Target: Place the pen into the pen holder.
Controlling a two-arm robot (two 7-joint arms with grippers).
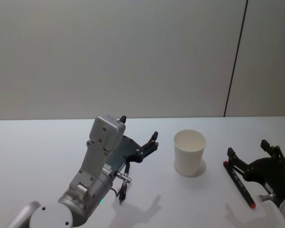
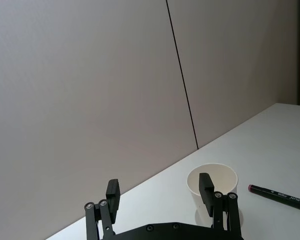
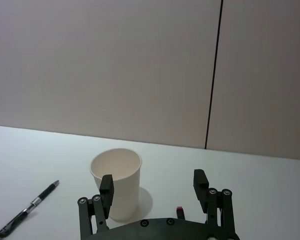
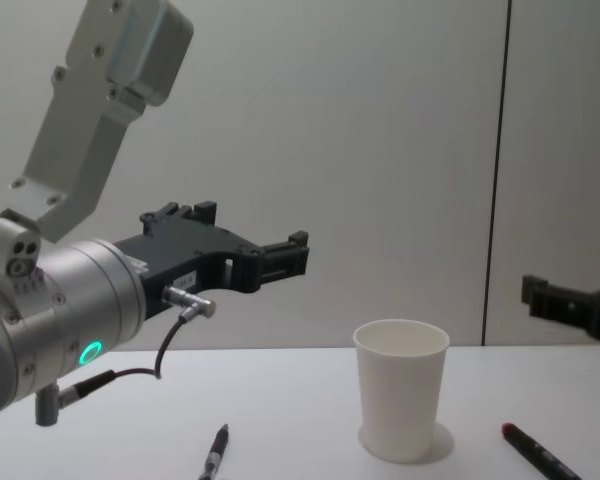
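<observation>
Leftmost, our left gripper (image 1: pixel 139 127) hangs above the table (image 1: pixel 38 156), jaws spread wide and holding nothing. A black pen (image 1: pixel 122 192) lies on the surface below it, nearer to us. To that gripper's right, close by, the white paper cup (image 1: pixel 190 152) stands upright. Right of the cup, our right gripper (image 1: pixel 247 148) is wide open too and empty, with a red-capped pen (image 1: pixel 238 183) lying flat beneath it, untouched.
</observation>
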